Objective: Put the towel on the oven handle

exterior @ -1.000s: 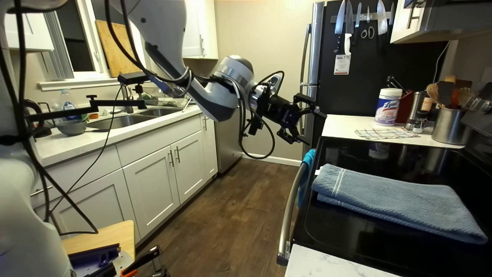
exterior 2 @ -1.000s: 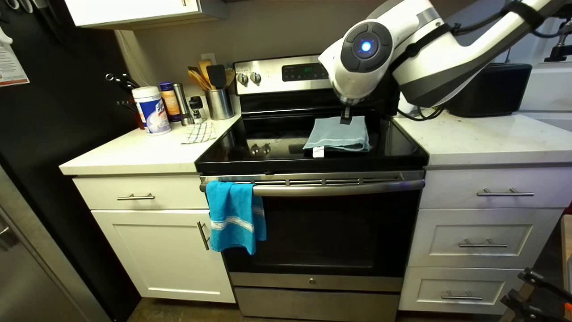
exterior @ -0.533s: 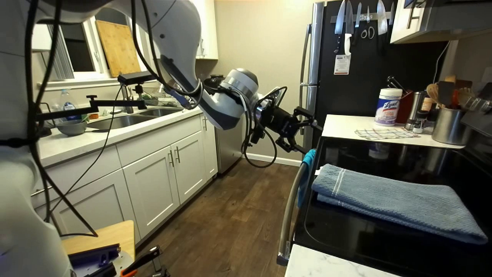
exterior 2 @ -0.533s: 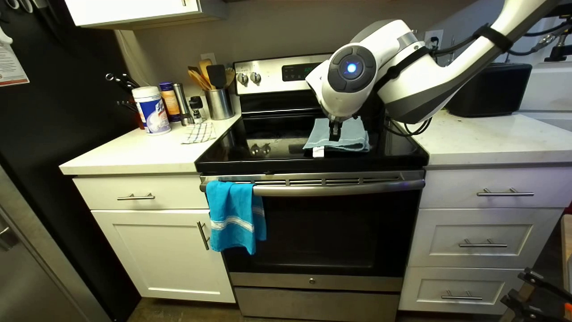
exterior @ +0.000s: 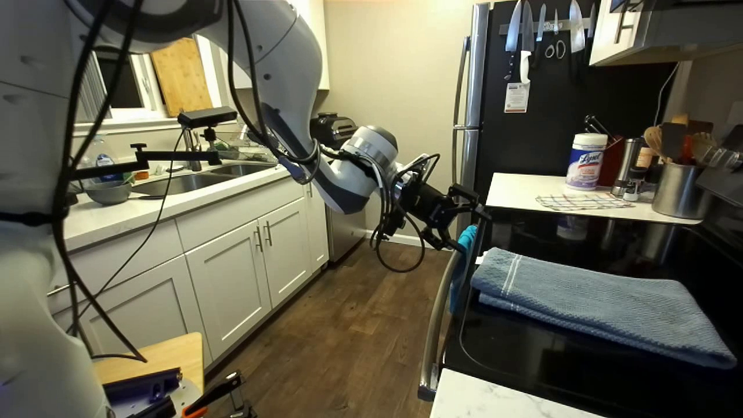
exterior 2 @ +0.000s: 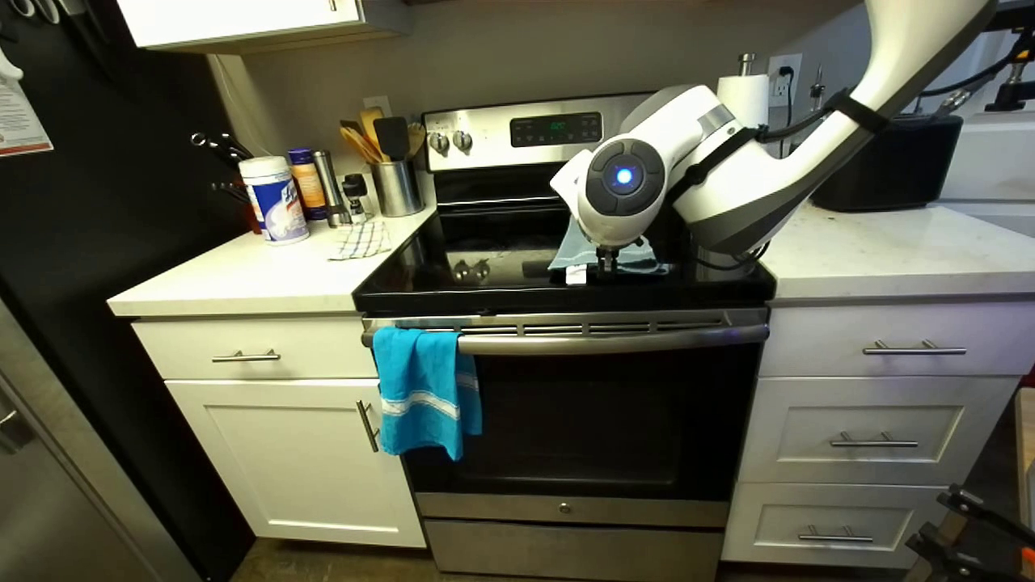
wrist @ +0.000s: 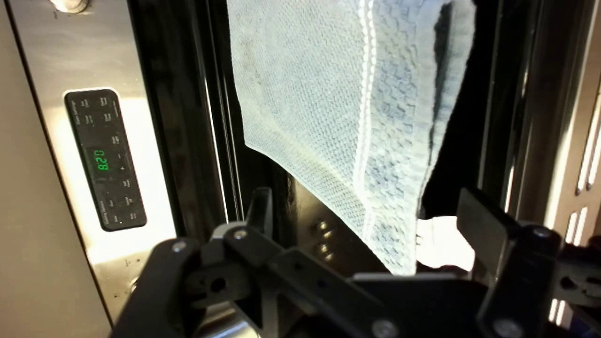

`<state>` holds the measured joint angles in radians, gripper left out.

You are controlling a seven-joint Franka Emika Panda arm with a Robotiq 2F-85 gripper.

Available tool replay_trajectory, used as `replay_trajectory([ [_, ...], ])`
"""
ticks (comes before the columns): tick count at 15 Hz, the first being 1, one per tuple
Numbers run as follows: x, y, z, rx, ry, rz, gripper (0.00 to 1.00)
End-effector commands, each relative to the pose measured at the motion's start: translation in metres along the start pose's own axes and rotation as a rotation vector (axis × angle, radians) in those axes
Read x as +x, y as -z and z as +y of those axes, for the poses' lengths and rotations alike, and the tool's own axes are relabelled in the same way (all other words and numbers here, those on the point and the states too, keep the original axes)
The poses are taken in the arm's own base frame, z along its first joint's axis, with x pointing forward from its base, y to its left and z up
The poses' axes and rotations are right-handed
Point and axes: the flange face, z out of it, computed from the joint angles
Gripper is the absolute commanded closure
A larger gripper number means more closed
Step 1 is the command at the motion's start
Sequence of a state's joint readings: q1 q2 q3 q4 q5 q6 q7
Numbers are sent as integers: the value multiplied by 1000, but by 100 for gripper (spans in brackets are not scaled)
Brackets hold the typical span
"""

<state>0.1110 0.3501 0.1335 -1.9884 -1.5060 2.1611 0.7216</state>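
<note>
In an exterior view, note towel (exterior: 598,307) folded on stove (exterior: 514,348); in an exterior view, plan drape over handle (exterior 2: 606,343) beside cloth (exterior 2: 424,392); in wrist view, with fingers (wrist: 486,230) wide, holding nothing, centre on striped end (wrist: 394,126), probably best pinched through both layers.

A pale blue towel (wrist: 319,98) lies folded on a glossy black stovetop (wrist: 455,183), between its back and front edges. A double white stripe (wrist: 364,94) runs along it, nearer the front edge; on that side layers part and a white tag (wrist: 443,244) sticks out. Beyond the back edge sits a dark control panel (wrist: 110,141) with green digits (wrist: 101,160). Beyond the front edge is slotted metal trim (wrist: 584,173). The end effector (wrist: 370,211) has two fingers (wrist: 486,230) wide apart, one toward each edge; contact with the towel is unclear.
</note>
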Motion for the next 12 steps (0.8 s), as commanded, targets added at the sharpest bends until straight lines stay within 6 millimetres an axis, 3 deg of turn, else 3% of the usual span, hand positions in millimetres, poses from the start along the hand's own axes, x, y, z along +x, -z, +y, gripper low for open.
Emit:
replay_trajectory([
  [1, 3, -13, 1, -42, 22, -7, 0],
  [12, 7, -39, -14, -51, 23, -18, 0],
])
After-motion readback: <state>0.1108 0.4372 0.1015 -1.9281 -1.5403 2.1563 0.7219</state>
